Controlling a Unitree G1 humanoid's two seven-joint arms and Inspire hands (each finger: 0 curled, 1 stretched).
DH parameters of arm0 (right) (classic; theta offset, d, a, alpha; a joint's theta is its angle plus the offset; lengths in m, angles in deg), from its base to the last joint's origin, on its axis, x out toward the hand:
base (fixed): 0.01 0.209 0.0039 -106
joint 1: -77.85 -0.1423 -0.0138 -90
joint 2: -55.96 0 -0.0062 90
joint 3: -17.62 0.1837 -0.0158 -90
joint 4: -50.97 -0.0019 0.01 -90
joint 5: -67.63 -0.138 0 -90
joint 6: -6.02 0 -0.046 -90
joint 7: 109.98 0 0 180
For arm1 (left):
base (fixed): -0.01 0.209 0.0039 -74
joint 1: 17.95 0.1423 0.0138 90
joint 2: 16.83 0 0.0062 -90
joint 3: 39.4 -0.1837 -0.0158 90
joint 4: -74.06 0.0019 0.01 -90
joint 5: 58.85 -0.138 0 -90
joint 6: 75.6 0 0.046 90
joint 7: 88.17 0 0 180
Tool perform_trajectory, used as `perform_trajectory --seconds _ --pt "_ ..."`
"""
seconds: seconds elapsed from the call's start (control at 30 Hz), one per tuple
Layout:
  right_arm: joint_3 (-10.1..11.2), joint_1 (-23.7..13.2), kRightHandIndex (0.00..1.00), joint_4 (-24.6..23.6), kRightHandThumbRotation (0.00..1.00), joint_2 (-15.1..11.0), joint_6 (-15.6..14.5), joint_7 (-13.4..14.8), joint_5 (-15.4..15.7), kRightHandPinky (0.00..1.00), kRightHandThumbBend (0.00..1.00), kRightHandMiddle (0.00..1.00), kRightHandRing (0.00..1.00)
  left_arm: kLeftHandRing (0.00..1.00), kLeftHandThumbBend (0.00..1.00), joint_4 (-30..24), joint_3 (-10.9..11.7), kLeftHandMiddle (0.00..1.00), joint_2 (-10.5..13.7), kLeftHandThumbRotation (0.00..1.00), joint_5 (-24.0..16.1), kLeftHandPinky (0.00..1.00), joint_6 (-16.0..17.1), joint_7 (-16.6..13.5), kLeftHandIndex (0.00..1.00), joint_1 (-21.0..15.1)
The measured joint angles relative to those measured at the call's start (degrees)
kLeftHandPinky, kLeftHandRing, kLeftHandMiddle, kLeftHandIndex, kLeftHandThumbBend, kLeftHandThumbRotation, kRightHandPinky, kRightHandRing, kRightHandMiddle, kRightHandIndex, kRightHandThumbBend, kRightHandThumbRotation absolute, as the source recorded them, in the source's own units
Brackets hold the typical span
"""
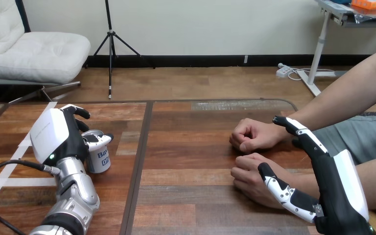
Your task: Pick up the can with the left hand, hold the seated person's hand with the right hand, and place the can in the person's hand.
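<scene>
A small white can with a blue label stands upright on the wooden table at the left. My left hand is against its left side. The fingers curl behind the can and the thumb lies across its upper front. The person's two hands rest on the table at the right as loose fists, the farther hand and the nearer hand. My right hand is open over the nearer wrist. Its slightly bent fingers reach over the farther wrist, and its thumb lies by that wrist, not curled round it.
A dark seam runs down the table between the can and the person's hands. Bare wood lies between them. The person's forearms come in from the right edge. White tape strips mark the table at the far left.
</scene>
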Motion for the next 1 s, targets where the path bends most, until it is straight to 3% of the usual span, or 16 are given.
perform_trajectory --seconds 1.0 --pt "0.0 0.0 0.84 0.0 0.0 -0.07 0.66 0.0 0.0 0.85 0.45 0.89 0.89 0.49 0.69 0.16 0.06 0.49 -0.02 0.0 -0.33 0.5 1.9 -1.11 0.58 0.65"
